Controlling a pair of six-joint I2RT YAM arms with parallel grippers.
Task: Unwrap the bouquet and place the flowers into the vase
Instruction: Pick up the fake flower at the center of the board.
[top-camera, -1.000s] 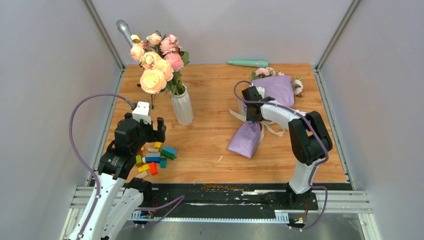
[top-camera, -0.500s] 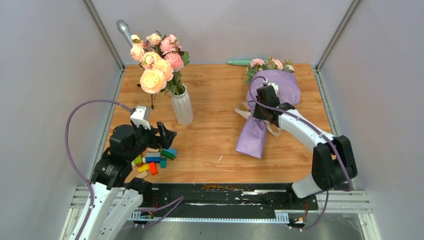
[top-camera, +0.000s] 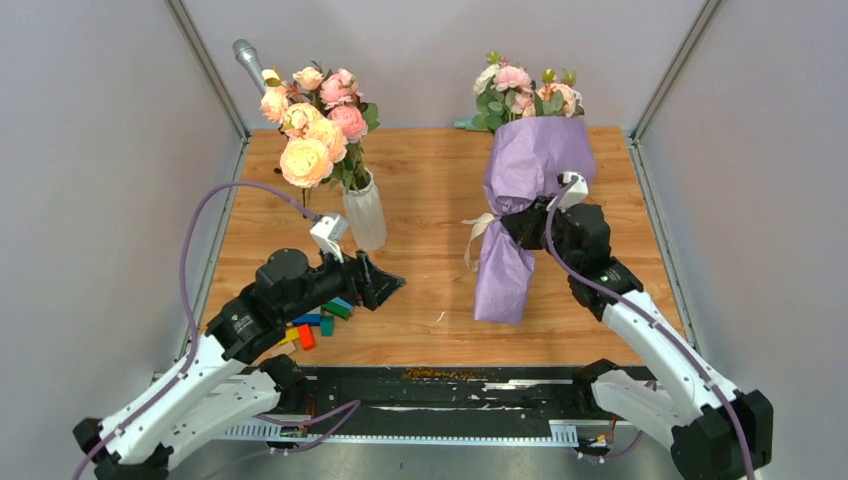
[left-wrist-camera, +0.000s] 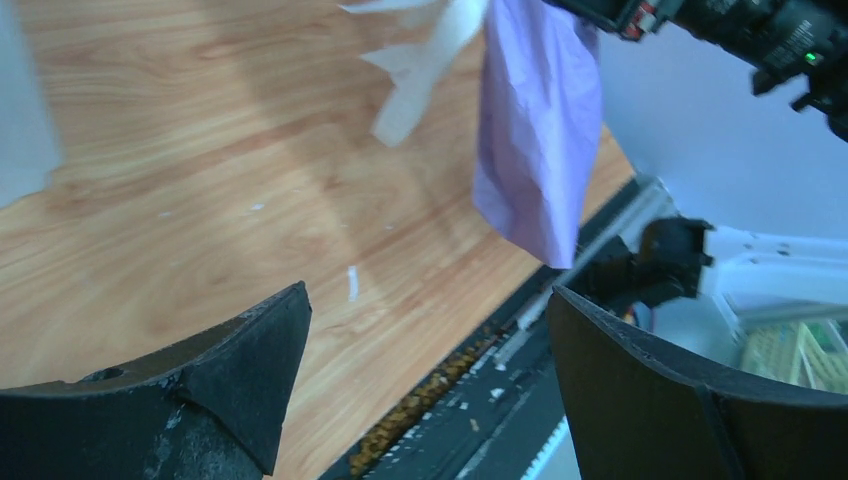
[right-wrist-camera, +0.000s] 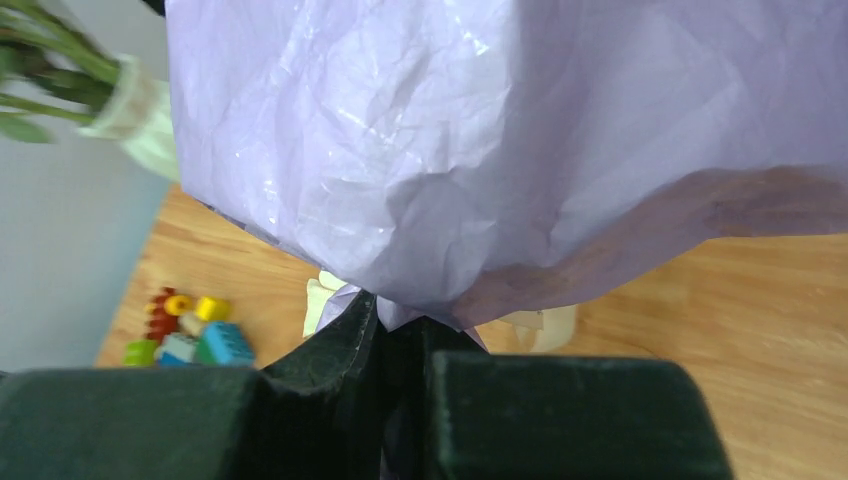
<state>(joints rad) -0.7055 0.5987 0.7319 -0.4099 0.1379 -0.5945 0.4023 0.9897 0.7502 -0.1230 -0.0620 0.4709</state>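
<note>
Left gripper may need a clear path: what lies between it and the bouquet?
Just bare table between left gripper and bouquet, seen in the top view.

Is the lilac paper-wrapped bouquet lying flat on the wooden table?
No, the right end effector holds the lilac paper-wrapped bouquet upright, roses on top.

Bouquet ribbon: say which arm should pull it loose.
Left. The left end effector is open and empty, facing the ribbon; the right end effector is shut on the bouquet, holding it upright.
</note>
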